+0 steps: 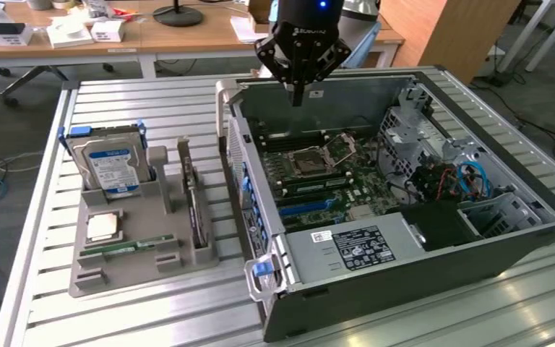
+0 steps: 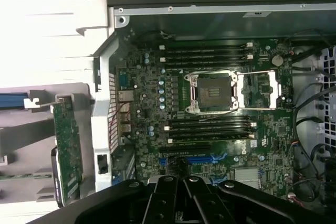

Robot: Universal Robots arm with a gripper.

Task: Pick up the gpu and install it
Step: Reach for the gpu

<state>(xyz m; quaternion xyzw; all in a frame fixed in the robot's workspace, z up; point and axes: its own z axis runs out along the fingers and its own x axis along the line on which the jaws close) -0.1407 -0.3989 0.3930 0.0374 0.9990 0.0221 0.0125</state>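
One gpu (image 1: 196,210), one hard drive (image 1: 112,165) racked — fingers (image 1: 298,91) closed, seemingly empty.

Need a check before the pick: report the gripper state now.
Gripper: shut, holding nothing, above the open computer case. The gpu stands in the grey holder.

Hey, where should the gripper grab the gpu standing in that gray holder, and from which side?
Probably its upper long edge, coming straight down and pinching across the two flat faces. The gpu stands on edge in a slot of the gray holder, with the hard drive on one side and the computer case on the other, so the top looks freest.
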